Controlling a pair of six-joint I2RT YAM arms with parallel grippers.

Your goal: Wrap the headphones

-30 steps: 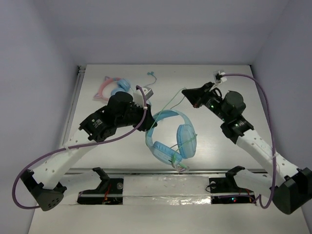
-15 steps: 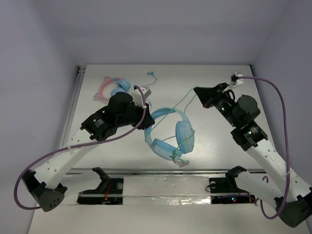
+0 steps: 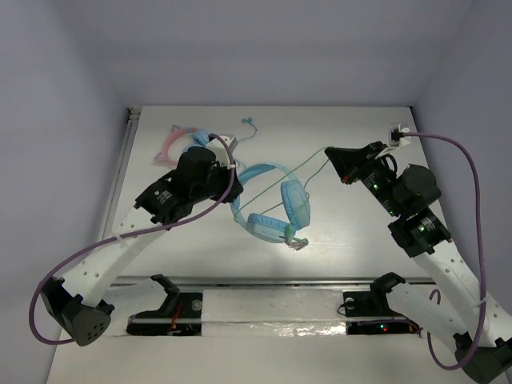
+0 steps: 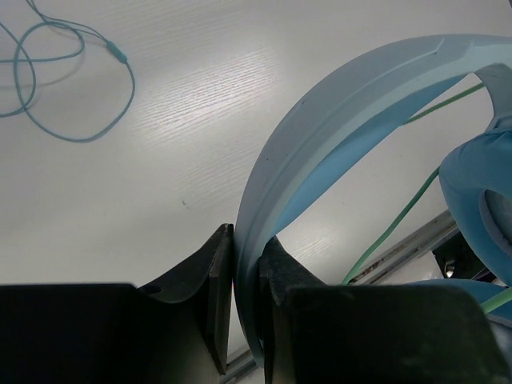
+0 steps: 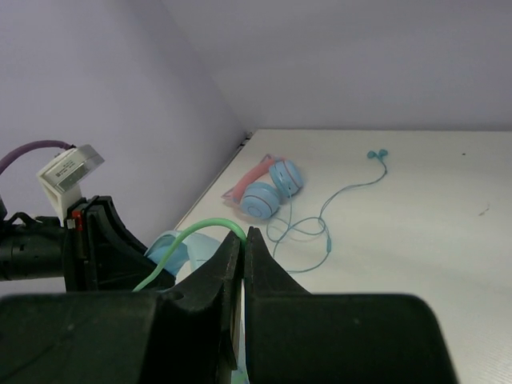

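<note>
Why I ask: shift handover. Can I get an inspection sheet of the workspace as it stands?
Surface: white table, no spills seen.
Job's things: light-blue headphones mid-table, their green cable stretched toward the right arm.
Clutter: pink cat-ear headphones and teal earbuds at the far left.
Grippers: left gripper shut on the headband; right gripper shut on the green cable.
Cables: purple cables loop along both arms.
Surroundings: plain lilac walls.
</note>
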